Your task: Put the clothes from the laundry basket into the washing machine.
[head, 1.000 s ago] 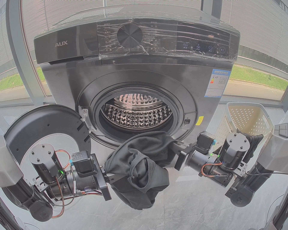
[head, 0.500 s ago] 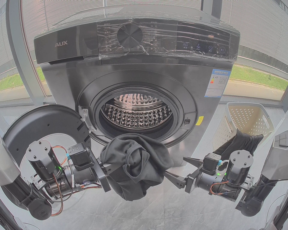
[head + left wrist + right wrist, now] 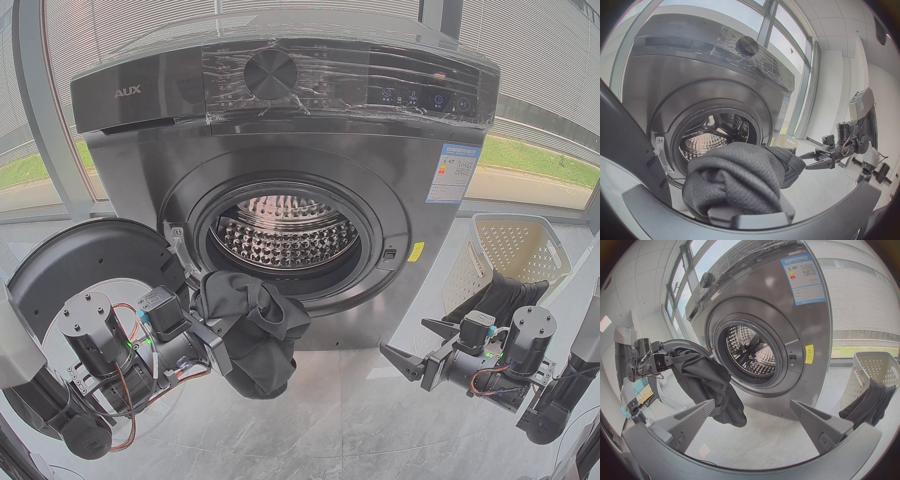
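My left gripper (image 3: 215, 326) is shut on a dark grey garment (image 3: 253, 328), which hangs bunched just below the lower left rim of the washing machine's open drum (image 3: 284, 234). In the left wrist view the garment (image 3: 737, 175) covers the gripper's fingers. Off to the right and low over the floor, my right gripper (image 3: 405, 340) is open and holds nothing; its fingers (image 3: 703, 410) are spread wide. A second dark garment (image 3: 506, 297) drapes over the front edge of the white laundry basket (image 3: 519, 250), which stands to the right of the machine.
The round door (image 3: 87, 262) is swung open to the left, behind my left arm. Grey tiled floor (image 3: 350, 412) lies bare between the two arms. Windows stand behind the machine.
My right gripper has let go of the garment and pulled back to the right and down. The left gripper has carried the garment left, toward the drum's rim.
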`<state>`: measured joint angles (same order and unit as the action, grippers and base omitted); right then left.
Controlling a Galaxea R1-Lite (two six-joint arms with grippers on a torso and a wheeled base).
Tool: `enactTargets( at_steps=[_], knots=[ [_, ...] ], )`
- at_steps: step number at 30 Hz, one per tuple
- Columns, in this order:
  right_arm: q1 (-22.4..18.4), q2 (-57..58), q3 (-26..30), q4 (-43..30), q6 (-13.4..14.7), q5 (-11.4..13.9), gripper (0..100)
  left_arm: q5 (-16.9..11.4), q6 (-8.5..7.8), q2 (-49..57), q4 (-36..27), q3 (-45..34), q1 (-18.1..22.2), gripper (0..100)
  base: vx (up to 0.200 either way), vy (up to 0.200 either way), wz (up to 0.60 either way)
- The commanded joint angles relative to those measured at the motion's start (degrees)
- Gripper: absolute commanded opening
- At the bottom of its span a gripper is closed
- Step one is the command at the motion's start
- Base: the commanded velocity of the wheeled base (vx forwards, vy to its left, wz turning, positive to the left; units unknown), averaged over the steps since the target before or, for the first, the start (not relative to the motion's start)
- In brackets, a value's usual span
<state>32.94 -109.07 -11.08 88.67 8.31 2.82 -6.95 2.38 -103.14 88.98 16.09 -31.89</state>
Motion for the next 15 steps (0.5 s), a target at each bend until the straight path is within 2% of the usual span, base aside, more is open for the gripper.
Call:
enactTargets(
  at_steps=[1,9,14,15],
  knots=[
    [-0.6,0.44,0.01,0.01,0.12,0.0,100,0.27,-0.27,-0.65,0.14,-0.62,0.25,0,0.0,0.0,0.0],
    [-0.42,0.44,-0.26,0.01,0.21,0.0,100,1.59,-0.44,-1.88,0.14,-2.38,-0.28,0,0.0,0.0,0.0],
    [0.11,0.44,-0.26,0.01,0.3,0.0,100,1.32,0.0,-2.85,0.14,-1.77,0.25,0,0.0,0.0,0.0],
    [0.11,0.44,-0.26,0.01,0.3,0.0,100,1.32,0.08,-2.94,0.14,-1.68,0.25,0,0.2,0.0,0.0]
  ],
)
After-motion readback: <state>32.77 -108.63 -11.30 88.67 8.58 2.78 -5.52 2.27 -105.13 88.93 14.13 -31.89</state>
